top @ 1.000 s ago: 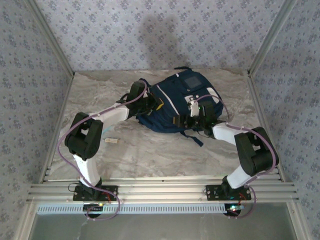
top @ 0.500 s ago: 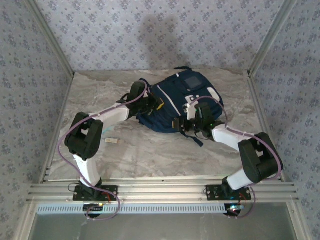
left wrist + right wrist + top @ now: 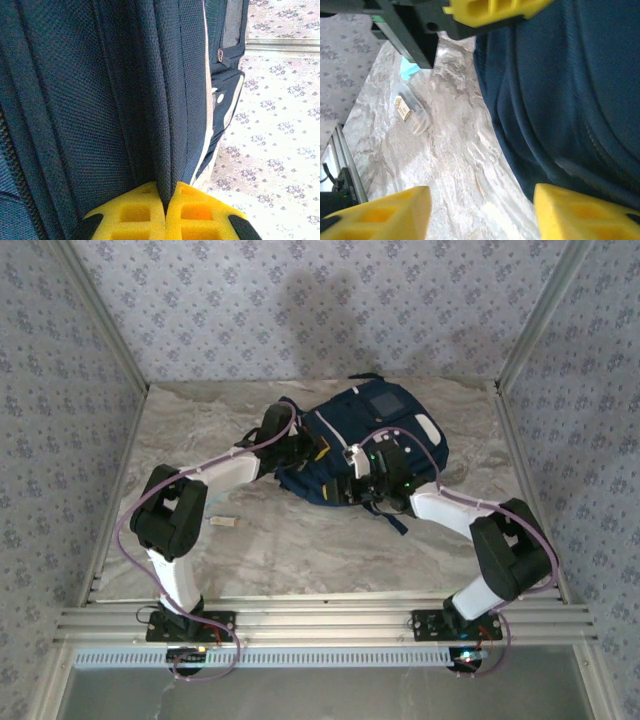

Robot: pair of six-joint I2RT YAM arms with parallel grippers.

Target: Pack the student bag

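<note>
Two arms reach to the student bag (image 3: 375, 415), which lies flat at the middle-back of the marble-patterned worktop (image 3: 300, 550). The bag is of navy woven fabric with a fine mesh grain, thin white trim stripes and a grey square panel on its front. Its shape is soft and rounded.

The left pincer (image 3: 166, 197) has yellow fingers with hollow cells, and they are pressed together on a raised fold of this fabric at the bag's left side. The right pincer (image 3: 480, 200) has its yellow fingers wide apart and holds nothing, above the bag's near edge and the bare stone. A small clear tube (image 3: 410, 112) with a paper label lies on the worktop, apart from the bag.

Compared with half a second before, the right wrist has shifted to the left across the bag. The left arm has kept its place. Both arms are bent at the elbow and stretched forward.
</note>
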